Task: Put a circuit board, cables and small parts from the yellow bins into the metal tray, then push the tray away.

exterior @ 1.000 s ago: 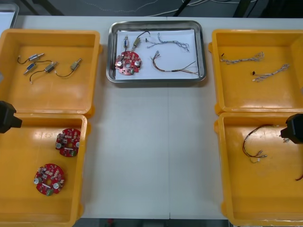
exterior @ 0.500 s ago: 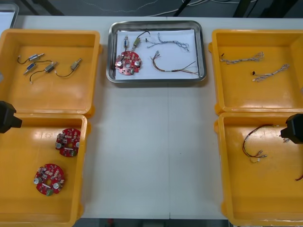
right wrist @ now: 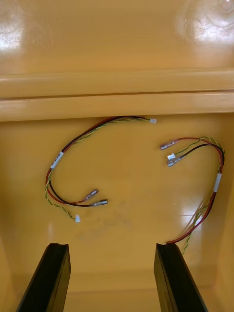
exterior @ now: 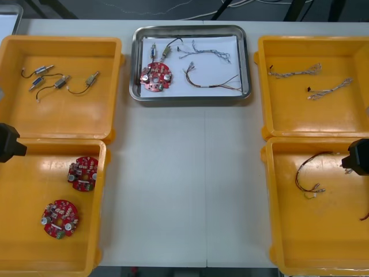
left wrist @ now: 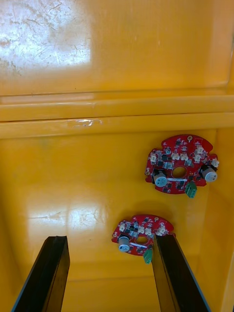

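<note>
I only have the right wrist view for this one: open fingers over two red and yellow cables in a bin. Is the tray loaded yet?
Observer: Yes. The tray holds one board, cables and small parts, and it sits at the far side of the table.
Operator: And the left arm?
Observer: The left gripper hangs open over the near left bin, which holds two boards.
</note>
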Controlling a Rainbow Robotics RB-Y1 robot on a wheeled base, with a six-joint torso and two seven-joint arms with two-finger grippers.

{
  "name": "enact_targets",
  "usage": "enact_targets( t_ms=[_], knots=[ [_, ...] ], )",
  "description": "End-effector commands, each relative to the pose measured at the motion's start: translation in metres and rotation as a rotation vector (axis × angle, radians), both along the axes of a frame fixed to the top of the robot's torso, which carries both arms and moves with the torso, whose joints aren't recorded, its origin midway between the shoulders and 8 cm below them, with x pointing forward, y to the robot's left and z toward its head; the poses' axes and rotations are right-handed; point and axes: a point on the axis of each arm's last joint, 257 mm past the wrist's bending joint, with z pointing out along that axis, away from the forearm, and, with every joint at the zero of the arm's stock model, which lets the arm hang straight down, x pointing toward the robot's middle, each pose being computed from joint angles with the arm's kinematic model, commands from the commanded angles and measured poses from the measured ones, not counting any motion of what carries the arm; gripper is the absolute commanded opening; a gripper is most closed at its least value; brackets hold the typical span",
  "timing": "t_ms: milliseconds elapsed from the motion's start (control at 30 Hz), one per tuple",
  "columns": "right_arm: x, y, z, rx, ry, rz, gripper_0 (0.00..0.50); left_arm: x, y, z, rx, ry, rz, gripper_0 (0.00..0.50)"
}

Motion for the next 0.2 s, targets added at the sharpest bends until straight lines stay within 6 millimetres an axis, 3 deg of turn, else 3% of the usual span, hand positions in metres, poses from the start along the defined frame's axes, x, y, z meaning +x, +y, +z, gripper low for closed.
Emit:
enact_targets(
  t_ms=[33, 200],
  knots=[
    [-0.0015, -0.0027, 0.0079, -0.022, -0.029, 0.026, 0.5, -0.0015, 0.0092, 0.0118, 0.048, -0.027, -0.02, 0.5],
    [-0.0015, -0.0027, 0.0079, -0.022, -0.029, 0.026, 0.5, -0.0015, 0.0092, 0.0118, 0.048, -0.027, -0.02, 0.5]
  ],
)
